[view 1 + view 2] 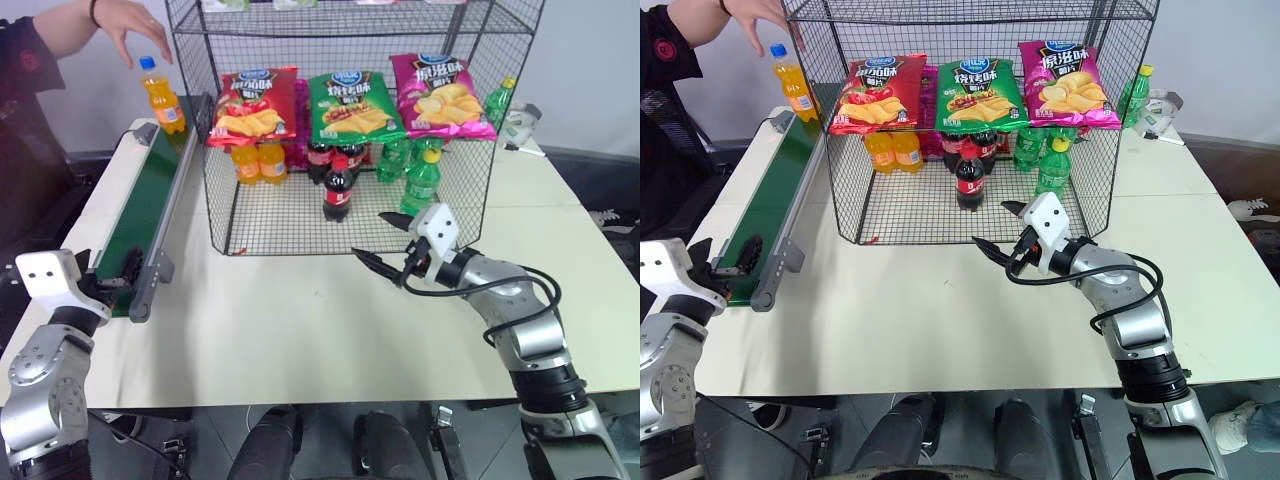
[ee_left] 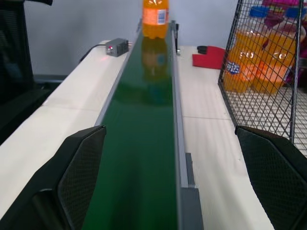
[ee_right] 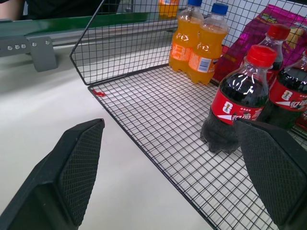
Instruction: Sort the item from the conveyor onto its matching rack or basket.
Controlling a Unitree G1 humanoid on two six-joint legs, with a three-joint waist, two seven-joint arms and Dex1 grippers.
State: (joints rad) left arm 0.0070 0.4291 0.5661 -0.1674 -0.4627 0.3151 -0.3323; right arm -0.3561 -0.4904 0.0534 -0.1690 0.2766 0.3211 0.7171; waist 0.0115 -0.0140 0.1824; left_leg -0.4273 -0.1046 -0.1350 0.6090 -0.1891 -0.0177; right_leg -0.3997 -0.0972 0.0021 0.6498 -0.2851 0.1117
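At the conveyor's (image 1: 150,210) far end, the orange soda bottle (image 1: 162,96) stands upright, well apart from both grippers. Left gripper (image 1: 118,287), jaws wide, sits at the near end; right gripper (image 1: 382,240), jaws wide and empty.

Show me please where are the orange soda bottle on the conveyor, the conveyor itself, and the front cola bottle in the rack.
orange soda bottle (image 1: 164,103): left eye view, on its label.
conveyor (image 1: 150,195): left eye view, on the bare green belt.
front cola bottle (image 3: 238,106): right wrist view, on its red label.
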